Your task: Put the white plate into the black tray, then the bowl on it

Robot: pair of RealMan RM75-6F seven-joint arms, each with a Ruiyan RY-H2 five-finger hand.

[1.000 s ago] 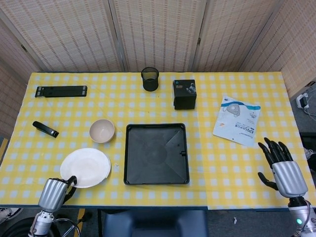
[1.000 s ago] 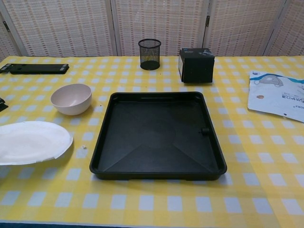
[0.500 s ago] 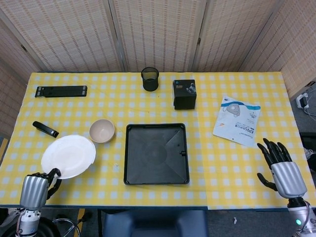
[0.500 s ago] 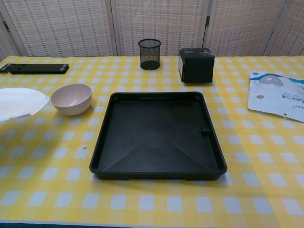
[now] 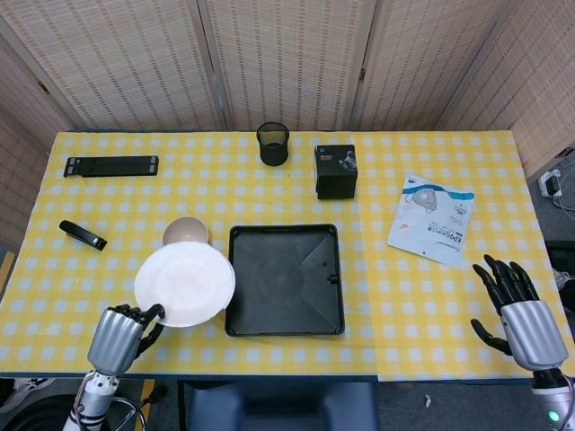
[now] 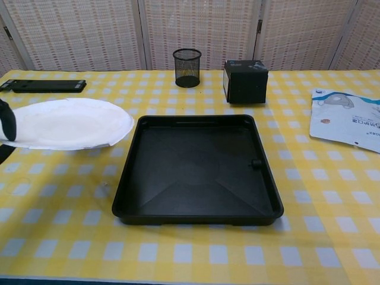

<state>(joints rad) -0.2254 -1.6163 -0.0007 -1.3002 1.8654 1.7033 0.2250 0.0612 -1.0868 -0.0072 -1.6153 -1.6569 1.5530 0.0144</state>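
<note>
Left hand (image 5: 117,338), pinching the white plate (image 5: 184,284) by its near rim, is holding it lifted beside the black tray (image 5: 285,279), nearer than before; plate is now hiding most of the bowl (image 5: 184,230); right hand (image 5: 518,311) is staying spread

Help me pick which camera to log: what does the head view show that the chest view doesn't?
Only the head view shows the right hand, the bowl and the black stapler. Only the chest view shows the white plate raised clear of the table. Both show the black tray, mesh cup and left hand holding the plate.
</note>
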